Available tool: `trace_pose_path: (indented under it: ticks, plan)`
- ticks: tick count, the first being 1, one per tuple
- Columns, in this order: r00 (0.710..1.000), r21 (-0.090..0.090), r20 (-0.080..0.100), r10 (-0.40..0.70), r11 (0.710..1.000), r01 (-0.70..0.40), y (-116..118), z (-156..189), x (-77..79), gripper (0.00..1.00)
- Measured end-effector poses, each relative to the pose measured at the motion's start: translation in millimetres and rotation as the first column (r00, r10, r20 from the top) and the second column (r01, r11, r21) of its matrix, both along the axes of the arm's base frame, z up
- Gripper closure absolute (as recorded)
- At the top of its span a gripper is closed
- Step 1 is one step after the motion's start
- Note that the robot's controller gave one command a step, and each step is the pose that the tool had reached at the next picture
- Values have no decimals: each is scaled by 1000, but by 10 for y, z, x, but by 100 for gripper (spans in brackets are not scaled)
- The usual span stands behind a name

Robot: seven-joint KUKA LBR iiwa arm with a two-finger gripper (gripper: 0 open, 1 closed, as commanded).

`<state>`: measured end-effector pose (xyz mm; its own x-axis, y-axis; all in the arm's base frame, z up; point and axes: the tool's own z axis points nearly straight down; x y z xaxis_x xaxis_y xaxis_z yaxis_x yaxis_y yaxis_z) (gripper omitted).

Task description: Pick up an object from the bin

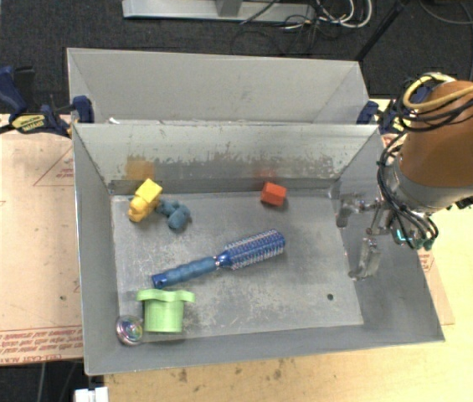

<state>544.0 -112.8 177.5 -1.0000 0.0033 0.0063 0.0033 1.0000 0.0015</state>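
Note:
My gripper hangs at the right side of the bin, close to the right wall, a little above the floor. Its two fingers stand apart, open, with nothing between them. A blue hairbrush lies slanted across the middle of the bin, its bristle head toward the gripper and well to the left of it. A small orange block rests against the back wall, to the upper left of the gripper.
A yellow toy and a small teal lump lie at the back left. A green spool-like cup and a glassy ball sit in the front left corner. The arm with its orange cover and cables stands over the right rim.

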Motion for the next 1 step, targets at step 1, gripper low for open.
trace_pose_path:
  ticks: [1]
  plan:
    - [992,2,1,-124,992,124,613,-837,255,0]
